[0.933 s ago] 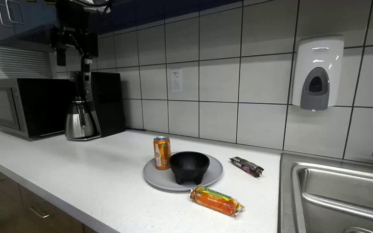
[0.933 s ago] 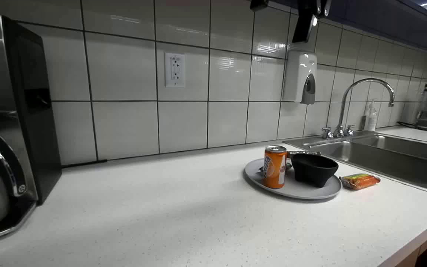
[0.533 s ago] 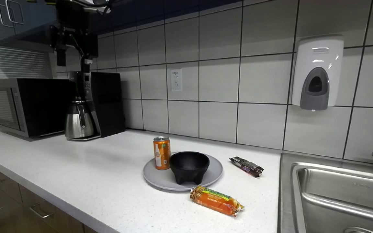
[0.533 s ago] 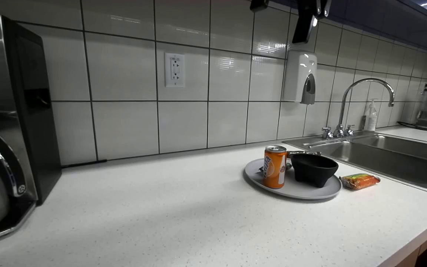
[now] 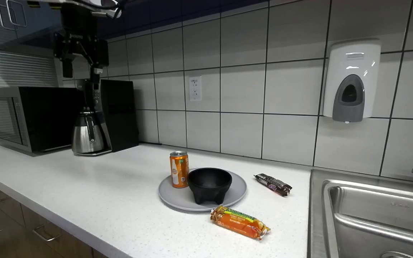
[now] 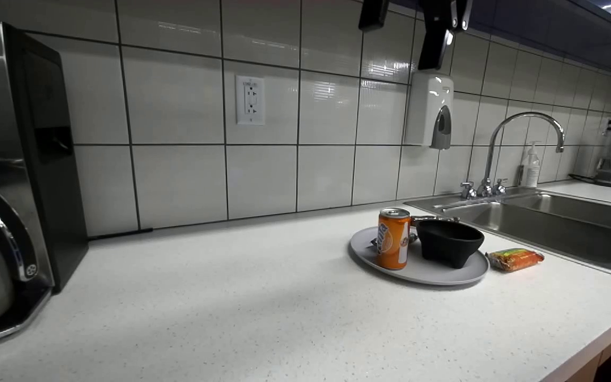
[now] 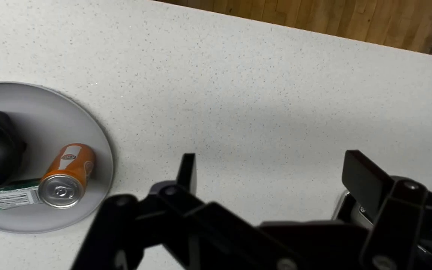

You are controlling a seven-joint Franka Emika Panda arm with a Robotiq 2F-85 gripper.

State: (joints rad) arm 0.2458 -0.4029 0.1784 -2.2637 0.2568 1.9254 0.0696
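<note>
My black gripper hangs open with nothing between its fingers, high above the counter, in both exterior views and the wrist view. A grey plate stands on the counter, well apart from the gripper; it is at the left of the wrist view. On it are an upright orange can, a black footed bowl and a green-and-white wrapped item, partly hidden by can and bowl. An orange wrapped bar and a dark wrapped bar lie beside the plate.
A coffee maker with a steel carafe and a microwave stand at one end. A steel sink is at the other end. A soap dispenser hangs on the tiled wall. Cabinets are overhead.
My gripper has come down a little in both exterior views since half a second ago, its fingers still apart. The plate, can, bowl and bars have not moved.
</note>
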